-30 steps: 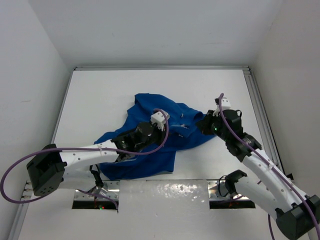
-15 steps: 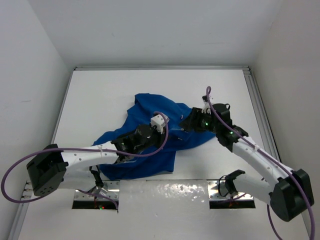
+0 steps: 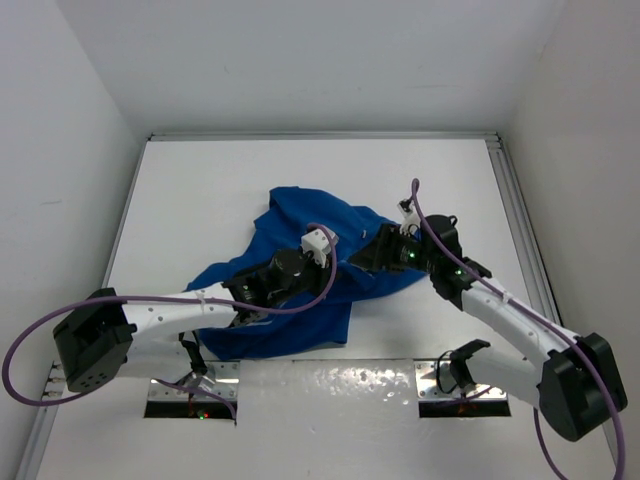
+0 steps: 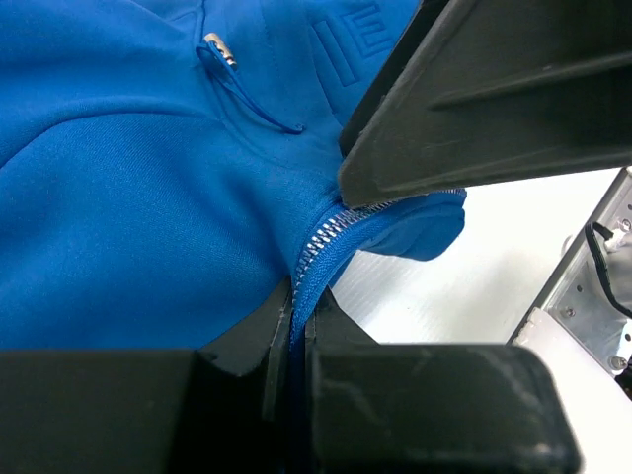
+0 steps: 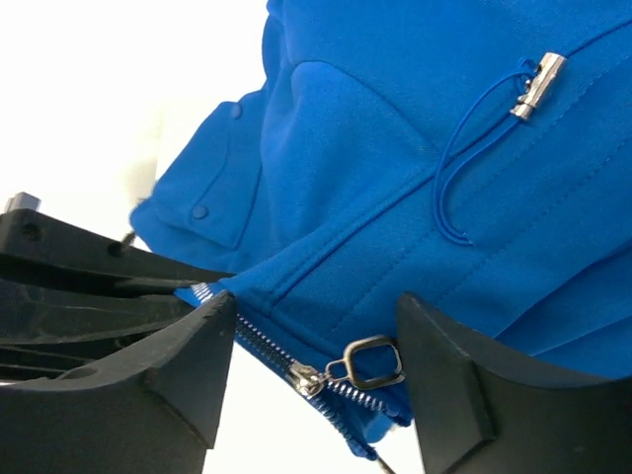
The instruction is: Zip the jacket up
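Note:
The royal-blue jacket [image 3: 300, 215] lies crumpled mid-table. My left gripper [image 3: 336, 268] is shut on the jacket's zipper edge; in the left wrist view the silvery teeth [image 4: 331, 229] run straight down into the left gripper [image 4: 299, 298]. My right gripper [image 3: 367, 253] stands open just right of it, facing it. In the right wrist view the zipper slider [image 5: 308, 378] and its square pull tab [image 5: 375, 359] sit between the spread fingers of the right gripper [image 5: 318, 331], untouched. A drawcord toggle [image 5: 538, 84] lies on the fabric behind.
A metal rail [image 3: 520, 230] runs along the table's right edge, and white walls close in the sides and back. Metal mounting plates [image 3: 200, 395] sit at the near edge. One right gripper finger [image 4: 494, 99] looms large in the left wrist view.
The right gripper has swung left toward the left gripper and opened wide around the zipper slider. The left arm has barely shifted, still pinching the zipper edge.

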You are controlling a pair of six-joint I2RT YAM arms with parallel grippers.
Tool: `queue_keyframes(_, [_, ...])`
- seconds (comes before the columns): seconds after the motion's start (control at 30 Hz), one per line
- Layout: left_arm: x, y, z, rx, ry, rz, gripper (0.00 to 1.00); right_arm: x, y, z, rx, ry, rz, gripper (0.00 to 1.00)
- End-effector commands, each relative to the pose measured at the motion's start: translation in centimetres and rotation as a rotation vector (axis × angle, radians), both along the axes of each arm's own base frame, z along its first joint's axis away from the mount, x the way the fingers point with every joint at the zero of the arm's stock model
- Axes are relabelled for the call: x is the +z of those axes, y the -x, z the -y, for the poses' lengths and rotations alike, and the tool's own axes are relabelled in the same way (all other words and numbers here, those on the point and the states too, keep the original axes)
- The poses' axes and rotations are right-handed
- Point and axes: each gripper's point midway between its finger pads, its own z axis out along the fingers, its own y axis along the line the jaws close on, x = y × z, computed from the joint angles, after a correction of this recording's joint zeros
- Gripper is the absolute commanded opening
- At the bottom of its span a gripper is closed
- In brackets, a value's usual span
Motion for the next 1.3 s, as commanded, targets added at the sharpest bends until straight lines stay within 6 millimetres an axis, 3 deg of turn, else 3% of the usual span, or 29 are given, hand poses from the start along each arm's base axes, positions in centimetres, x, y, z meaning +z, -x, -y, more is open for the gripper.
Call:
queue_keyframes(0.0, [2.9,-0.2,1.2,-0.020,0.080,0.052,0.00,2.1,0.1,-0.6,0.012,-0.078,0.049,0.66])
queue_keyframes(0.27, [3.4,-0.1,0.9,-0.017,0.091,0.063,0.00,1.3,0.7,-1.2,0.045,-0.102,-0.003,0.71])
queue_keyframes(0.67, [3.1,-0.1,0.8,-0.008,0.087,0.059,0.00,5.2,1.0,-0.9,0.020,-0.191,0.119,0.60])
queue_keyframes(1.0, [3.9,0.0,0.8,-0.016,0.096,0.067,0.00,3.0,0.8,-0.2,-0.022,-0.138,0.076,0.54])
queue_keyframes(1.27, [4.8,0.0,1.0,-0.026,0.110,0.080,0.00,1.5,0.7,0.7,-0.044,-0.052,0.070,0.67])
